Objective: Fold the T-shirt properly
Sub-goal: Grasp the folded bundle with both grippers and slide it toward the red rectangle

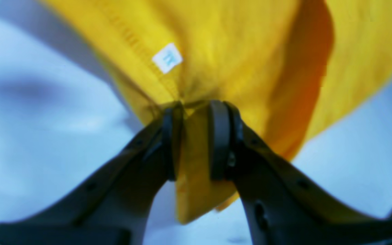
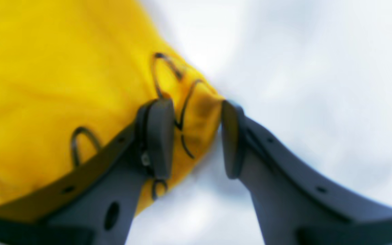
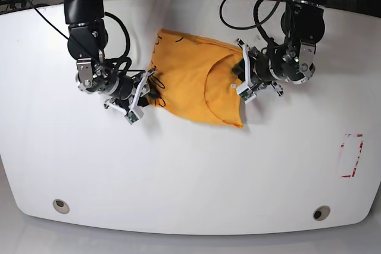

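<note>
The T-shirt (image 3: 190, 84) lies partly folded near the tabletop's (image 3: 190, 176) far edge. The left end effector (image 1: 192, 136) pinches a seamed edge; the right end effector (image 2: 196, 136) also clamps cloth at its side. Likely mid-fold: next, both must carry their edges across evenly, then release.

Glossy white table (image 3: 190, 176), dark cluttered backdrop

The T-shirt (image 3: 190, 81) lies on the table (image 3: 190, 171) (far half), between 2 grippers.
</note>
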`<state>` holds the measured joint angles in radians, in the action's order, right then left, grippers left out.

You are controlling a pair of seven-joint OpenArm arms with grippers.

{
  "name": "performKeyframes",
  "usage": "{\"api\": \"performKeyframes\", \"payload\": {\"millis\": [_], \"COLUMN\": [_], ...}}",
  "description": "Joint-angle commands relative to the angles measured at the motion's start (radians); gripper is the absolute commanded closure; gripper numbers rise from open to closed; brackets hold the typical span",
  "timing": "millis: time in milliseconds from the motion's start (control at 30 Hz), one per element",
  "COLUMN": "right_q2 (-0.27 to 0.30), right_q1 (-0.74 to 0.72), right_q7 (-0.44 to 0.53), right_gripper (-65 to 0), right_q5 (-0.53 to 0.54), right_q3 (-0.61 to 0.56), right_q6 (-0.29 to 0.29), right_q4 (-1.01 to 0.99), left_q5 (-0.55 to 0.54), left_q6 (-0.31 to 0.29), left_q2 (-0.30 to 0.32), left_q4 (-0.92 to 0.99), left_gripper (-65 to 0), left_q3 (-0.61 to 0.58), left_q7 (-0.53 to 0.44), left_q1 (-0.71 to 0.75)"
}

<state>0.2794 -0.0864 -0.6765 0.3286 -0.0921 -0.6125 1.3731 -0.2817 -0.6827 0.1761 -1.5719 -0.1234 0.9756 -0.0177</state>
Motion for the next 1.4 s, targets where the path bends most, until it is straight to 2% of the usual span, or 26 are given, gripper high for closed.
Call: {"api": "performKeyframes", "payload": {"millis": [0,167,400,500,600,700,900,1033,1100,1200,1300,1367], "right_q2": [0.008,0.002,-0.036,-0.081,-0.101,-0.156,-0.271,-0.331,-0.337,-0.335,-0.289,-0.257], "right_q1": [0.024,0.112,0.185,0.193,0.196,0.185,0.185,0.175,0.172,0.17,0.172,0.172], "right_q7": [-0.001,-0.002,-0.004,-0.004,-0.004,-0.004,-0.004,-0.004,-0.005,-0.005,-0.005,-0.013], "right_gripper": [-21.7,-21.7,-21.7,-21.7,-21.7,-21.7,-21.7,-21.7,-21.7,-21.7,-21.7,-21.7], "right_q5": [0.008,0.008,0.008,0.007,-0.013,-0.05,-0.124,-0.154,-0.156,-0.15,-0.148,-0.133], "right_q3": [0.002,-0.002,-0.034,-0.087,-0.16,-0.228,-0.301,-0.303,-0.305,-0.301,-0.3,-0.298], "right_q6": [-0.011,-0.011,-0.007,-0.007,-0.005,-0.005,-0.004,-0.004,-0.004,-0.005,-0.007,-0.007], "right_q4": [0.084,0.2,0.283,0.285,0.28,0.268,0.26,0.263,0.268,0.271,0.314,0.348], "left_q5": [0.011,0.011,0.011,0.011,0.009,0.008,0.006,0.006,0.005,0.006,0.011,0.011], "left_q6": [0.005,0.007,0.007,0.007,0.007,0.002,0.002,0.002,0.002,0.002,0.007,0.01], "left_q2": [0.006,0.038,0.076,0.079,0.119,0.132,0.204,0.202,0.201,0.158,0.098,0.076], "left_q4": [0.055,0.161,0.183,0.176,0.175,0.167,-0.011,-0.137,-0.2,-0.276,-0.31,-0.305], "left_gripper": [-11.4,-11.4,-11.4,-11.4,-11.4,-11.4,-11.4,-11.4,-11.4,-11.4,-12.9,-17.5], "left_q3": [0.003,0.0,0.001,0.003,0.003,0.004,0.026,0.11,0.155,0.202,0.239,0.244], "left_q7": [0.003,-0.01,-0.033,-0.03,-0.033,-0.028,-0.025,-0.002,0.024,0.039,0.039,0.035], "left_q1": [-0.041,-0.143,-0.222,-0.25,-0.267,-0.295,-0.262,-0.189,-0.14,-0.075,0.015,0.051]}}
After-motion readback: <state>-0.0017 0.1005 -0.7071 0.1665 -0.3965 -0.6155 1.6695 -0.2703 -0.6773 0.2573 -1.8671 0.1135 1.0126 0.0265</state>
